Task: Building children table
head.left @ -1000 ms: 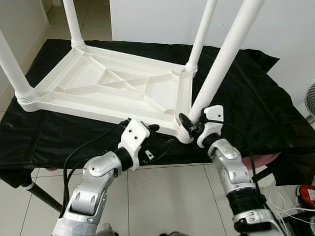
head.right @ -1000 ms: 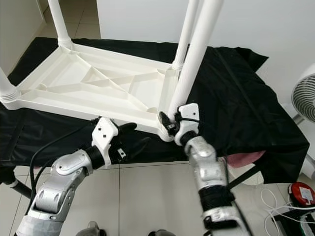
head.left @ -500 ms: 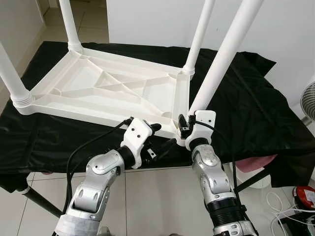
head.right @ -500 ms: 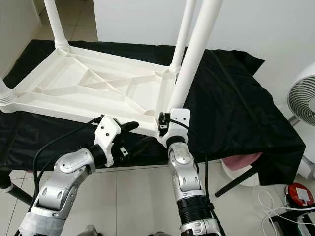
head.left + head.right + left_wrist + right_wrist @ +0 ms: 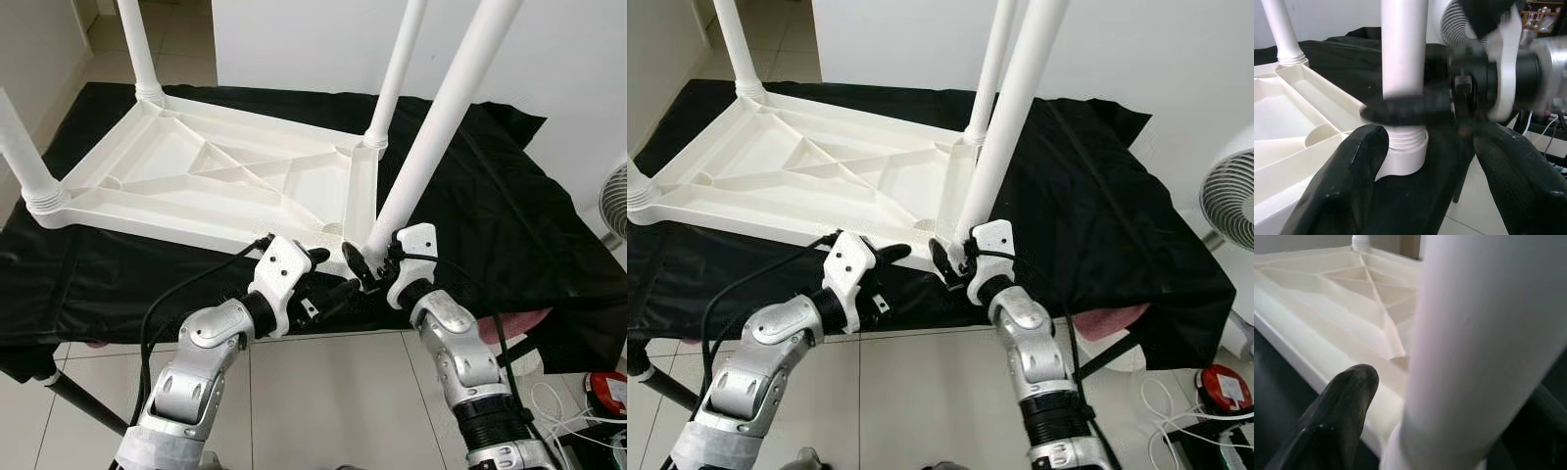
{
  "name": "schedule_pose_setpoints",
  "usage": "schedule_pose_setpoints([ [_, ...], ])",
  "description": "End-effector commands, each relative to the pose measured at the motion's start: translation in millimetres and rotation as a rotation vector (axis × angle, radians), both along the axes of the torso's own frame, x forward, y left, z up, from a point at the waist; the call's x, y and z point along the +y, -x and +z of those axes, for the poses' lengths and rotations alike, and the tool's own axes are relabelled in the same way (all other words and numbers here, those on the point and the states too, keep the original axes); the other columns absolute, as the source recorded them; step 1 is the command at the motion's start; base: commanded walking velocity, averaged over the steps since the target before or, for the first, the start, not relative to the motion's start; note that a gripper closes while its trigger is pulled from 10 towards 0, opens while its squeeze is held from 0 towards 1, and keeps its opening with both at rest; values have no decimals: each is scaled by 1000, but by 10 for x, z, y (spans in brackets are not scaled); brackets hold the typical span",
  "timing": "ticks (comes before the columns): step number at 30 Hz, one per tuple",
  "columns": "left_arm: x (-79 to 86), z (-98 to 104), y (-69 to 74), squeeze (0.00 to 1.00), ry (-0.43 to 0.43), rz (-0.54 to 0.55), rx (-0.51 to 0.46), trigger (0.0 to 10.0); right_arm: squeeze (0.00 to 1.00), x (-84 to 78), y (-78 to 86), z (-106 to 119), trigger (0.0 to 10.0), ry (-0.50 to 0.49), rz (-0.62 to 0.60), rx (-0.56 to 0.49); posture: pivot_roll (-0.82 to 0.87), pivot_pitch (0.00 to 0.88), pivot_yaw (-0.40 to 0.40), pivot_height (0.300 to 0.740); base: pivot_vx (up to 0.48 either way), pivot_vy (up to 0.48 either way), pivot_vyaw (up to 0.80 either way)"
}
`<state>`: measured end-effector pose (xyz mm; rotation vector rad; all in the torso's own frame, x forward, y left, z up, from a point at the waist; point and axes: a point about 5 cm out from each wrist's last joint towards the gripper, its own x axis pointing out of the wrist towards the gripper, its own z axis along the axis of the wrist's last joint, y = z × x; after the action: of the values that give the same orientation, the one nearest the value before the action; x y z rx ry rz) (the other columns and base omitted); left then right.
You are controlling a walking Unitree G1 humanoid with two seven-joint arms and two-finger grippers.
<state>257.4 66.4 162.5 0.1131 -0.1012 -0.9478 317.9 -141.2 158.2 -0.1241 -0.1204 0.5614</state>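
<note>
**Right gripper is open around the near leg of the upturned table**

No brand, label or writing can be read on anything here.

The white plastic table (image 5: 225,176) lies upside down on a black cloth (image 5: 490,215) over a raised surface, its legs pointing up. The nearest leg (image 5: 431,127) stands at the table's near right corner, its ribbed base seated in the corner socket.

The right gripper (image 5: 370,262) reaches forward and up from a bent silver arm, its two black fingers set around the foot of that leg, one on each side but not closed on it. In the right wrist view the leg (image 5: 1474,347) sits between the fingers (image 5: 1337,416).

The left gripper (image 5: 328,279) is held just beside it, at the table's near edge, forearm angled up from the lower left. Its fingers (image 5: 1347,176) are spread wide and hold nothing, pointing at the leg base.

A white fan (image 5: 1229,196) stands at the far right on the tiled floor (image 5: 323,401).
</note>
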Motion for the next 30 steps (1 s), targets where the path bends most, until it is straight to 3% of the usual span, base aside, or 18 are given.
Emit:
schedule_pose_setpoints([
  [1,-13,-22,-6,0,12,53,13,10000,0,-8,-16,15,10000,6,63,-10,30,19,-88,740,0,0,0],
  [10,-27,-9,-5,0,15,51,16,10000,0,-2,-122,-29,10000,106,187,-1,21,30,-85,740,0,0,0],
  [11,-29,-13,-3,0,15,50,17,10000,0,-10,-138,-81,3216,136,193,14,24,33,-85,740,0,0,0],
  [13,-29,-13,-3,0,15,50,17,10000,0,-10,-138,-81,3216,136,193,14,24,33,-85,740,0,0,0],
  [14,-33,-13,-1,0,14,50,18,10000,0,-27,-145,-132,0,155,196,31,25,35,-84,740,0,0,0],
  [23,-37,-5,2,0,14,57,15,10000,0,-78,-120,-185,0,107,155,62,38,50,-91,740,0,0,0],
  [30,-29,7,1,0,18,78,12,10000,0,-69,-73,-154,0,18,-16,50,-28,60,-110,740,0,0,0],
])
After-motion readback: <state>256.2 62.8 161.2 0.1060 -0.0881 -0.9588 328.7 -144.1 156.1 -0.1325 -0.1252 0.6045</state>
